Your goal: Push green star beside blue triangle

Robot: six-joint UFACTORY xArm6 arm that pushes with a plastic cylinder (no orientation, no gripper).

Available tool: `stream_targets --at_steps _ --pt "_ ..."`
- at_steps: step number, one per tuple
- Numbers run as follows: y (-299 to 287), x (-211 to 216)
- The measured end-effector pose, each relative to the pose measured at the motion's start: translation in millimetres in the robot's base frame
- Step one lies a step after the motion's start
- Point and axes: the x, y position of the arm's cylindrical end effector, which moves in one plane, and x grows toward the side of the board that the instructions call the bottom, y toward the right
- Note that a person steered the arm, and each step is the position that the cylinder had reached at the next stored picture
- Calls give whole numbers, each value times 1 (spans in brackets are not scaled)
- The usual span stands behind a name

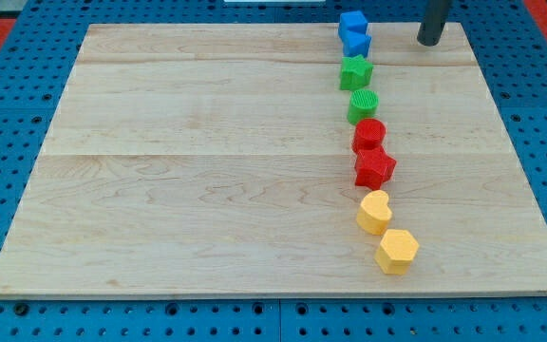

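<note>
The green star [355, 71] lies near the view's top right on the wooden board [207, 152]. Just above it, touching or nearly so, sits a blue triangle-like block [356, 42], with a blue cube [352, 22] right above that. My tip [429, 40] is at the view's top right, to the right of the blue blocks and up-right of the green star, apart from all of them.
Below the green star runs a column of blocks: a green round block [363, 104], a red round block [369, 134], a red star [374, 167], a yellow heart [374, 211] and a yellow hexagon [397, 251]. A blue pegboard [8, 114] surrounds the board.
</note>
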Motion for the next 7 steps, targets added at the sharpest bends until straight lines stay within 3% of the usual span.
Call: stream_targets --at_steps 1,2,3,7 --pt "18 49" --pt "-53 86" --pt "-115 71" --pt "-121 55"
